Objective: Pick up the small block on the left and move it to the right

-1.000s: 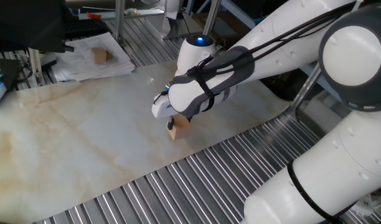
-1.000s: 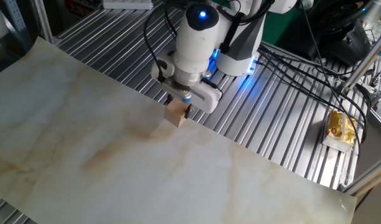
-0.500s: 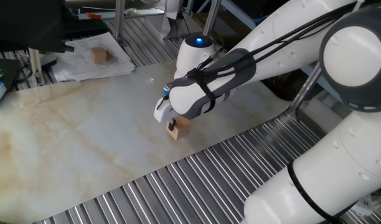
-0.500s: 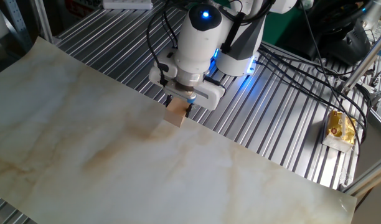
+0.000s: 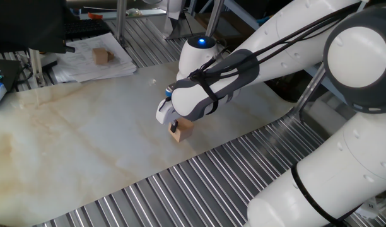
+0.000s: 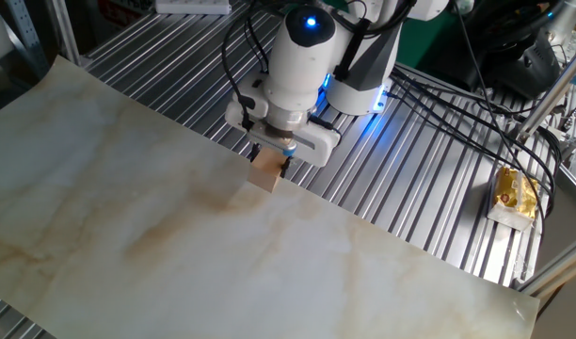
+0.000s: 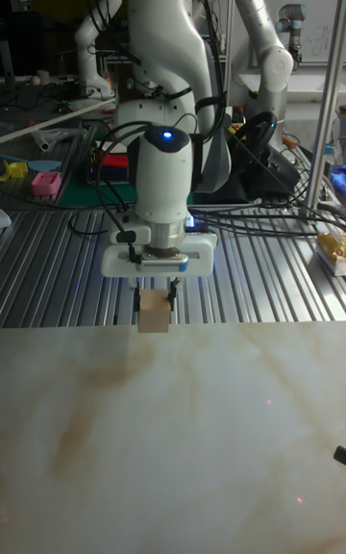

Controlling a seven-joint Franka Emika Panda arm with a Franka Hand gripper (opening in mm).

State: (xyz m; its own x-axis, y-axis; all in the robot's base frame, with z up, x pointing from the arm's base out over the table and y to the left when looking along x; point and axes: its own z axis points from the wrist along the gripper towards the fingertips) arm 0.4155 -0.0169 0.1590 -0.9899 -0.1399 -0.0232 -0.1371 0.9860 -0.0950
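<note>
— What's under you?

— A marbled board laid over the ribbed metal table. My arm reaches only to its near edge.

— And your gripper?

— My gripper points down near the board's edge, fingers closed on the block, one on each side.

— Where exactly is the block?

— Between my fingers, above the board's surface by the edge nearest my base. It does not touch the board.

— Anything else?

— A darker cube sits on papers, well apart.
</note>
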